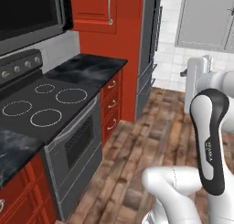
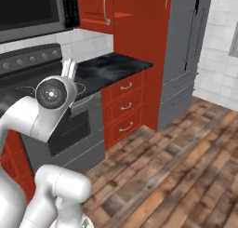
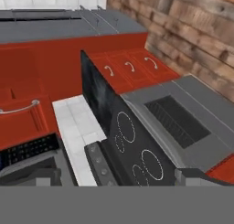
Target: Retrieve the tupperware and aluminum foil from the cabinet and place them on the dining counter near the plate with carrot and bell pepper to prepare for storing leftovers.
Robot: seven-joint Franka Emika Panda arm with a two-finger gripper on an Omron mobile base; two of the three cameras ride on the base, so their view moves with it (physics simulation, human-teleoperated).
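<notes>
The red wall cabinet with its curved silver handle hangs above the black worktop, right of the microwave, and its door is closed. It also appears in the right base view as the cabinet and, rolled sideways, in the hand view as the cabinet. My gripper is open with nothing between its dark fingertips. It points toward the stove and cabinet from some distance. The tupperware and aluminum foil are hidden. The dining counter, plate, carrot and bell pepper are out of view.
A stove with an oven door stands below the microwave. Beside it is a black worktop over red drawers, then a tall grey fridge. A wooden floor stretches to the right.
</notes>
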